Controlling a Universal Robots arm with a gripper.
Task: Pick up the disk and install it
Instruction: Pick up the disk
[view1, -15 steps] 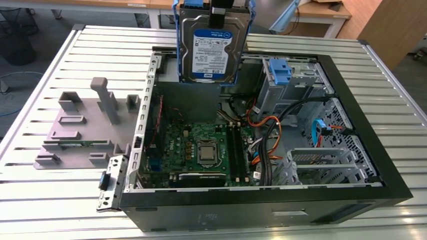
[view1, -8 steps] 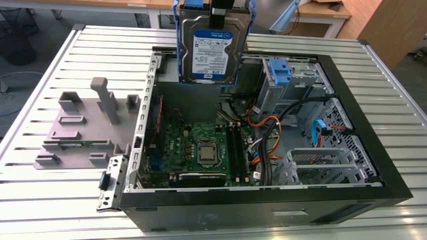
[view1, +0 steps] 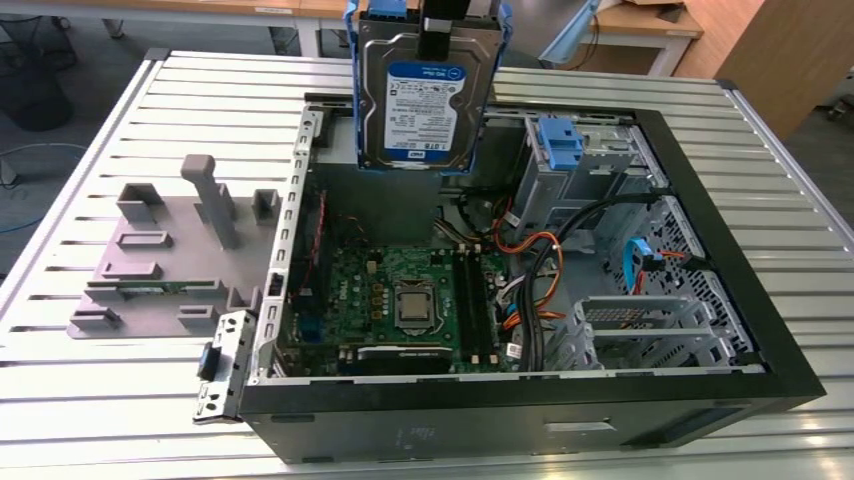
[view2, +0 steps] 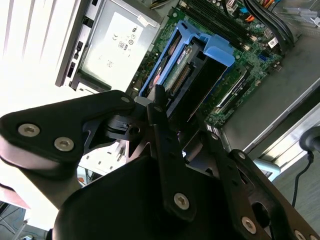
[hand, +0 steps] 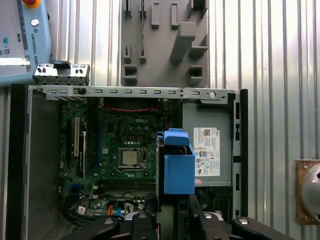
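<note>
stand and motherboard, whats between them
The case's slotted metal wall stands between the grey stand and the motherboard, in both the exterior view and the first wrist view.

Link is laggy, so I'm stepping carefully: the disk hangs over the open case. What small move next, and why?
Probably shift slightly toward the exterior view's right: the gripper holds the disk upright above the case, and the grey drive cage sits to that side.
</note>
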